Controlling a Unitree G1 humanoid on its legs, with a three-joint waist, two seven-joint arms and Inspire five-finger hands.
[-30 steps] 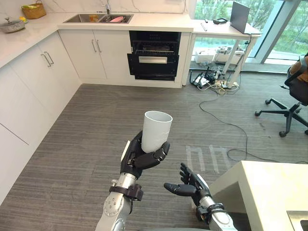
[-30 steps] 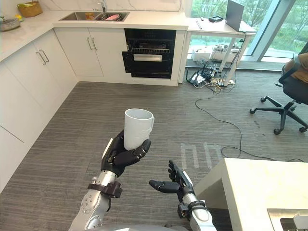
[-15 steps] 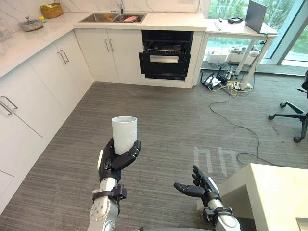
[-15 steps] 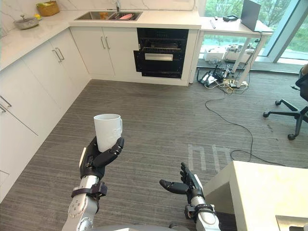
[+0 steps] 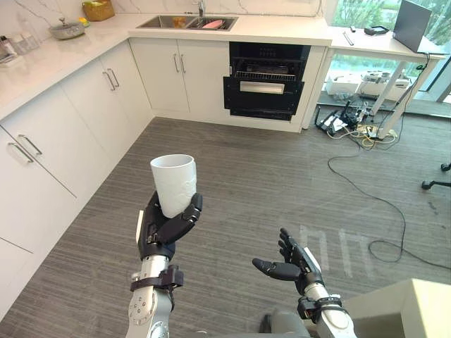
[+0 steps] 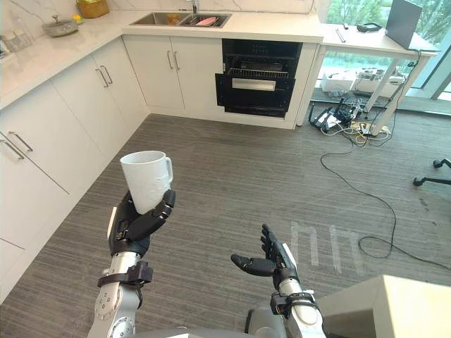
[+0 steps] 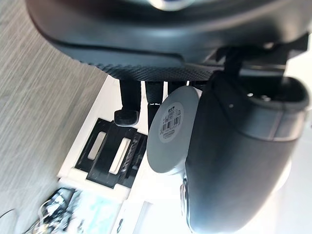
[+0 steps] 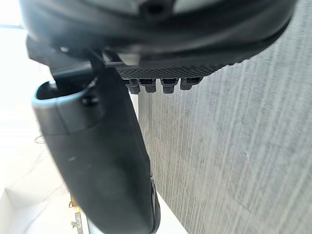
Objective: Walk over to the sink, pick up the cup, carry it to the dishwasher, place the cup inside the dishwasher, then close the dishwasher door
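Left hand (image 5: 161,229): raised in front of the robot, above the grey wood-grain floor (image 5: 246,176). Fingers and thumb are curled round the lower half of a white ceramic cup (image 5: 174,184).
Cup: upright, mouth up, handle turned to the robot's right. The left wrist view shows its round base, bearing a sticker, wedged between thumb and fingers.
Right hand (image 5: 292,266): lower and nearer the body, palm turned inward. Fingers are loosely spread and nearly straight, thumb out, nothing in it.

Far end of room: a white marble-look counter (image 5: 282,28) over white cabinet doors with metal bar handles (image 5: 176,77).
- Stainless steel sink (image 5: 184,22), set into that counter, with a pink item (image 5: 212,24) inside.
- Black built-in dishwasher (image 5: 264,84), just to the right of the sink cabinets. Its door is tipped partly open and a wire rack shows above it.
- Cup is well apart from both.

Left counter run: a lidded metal pot (image 5: 68,29) and a woven basket (image 5: 98,9).
Right of the dishwasher: a tangle of cables (image 5: 352,123) on the floor under a white desk (image 5: 384,46) bearing a laptop (image 5: 414,24).
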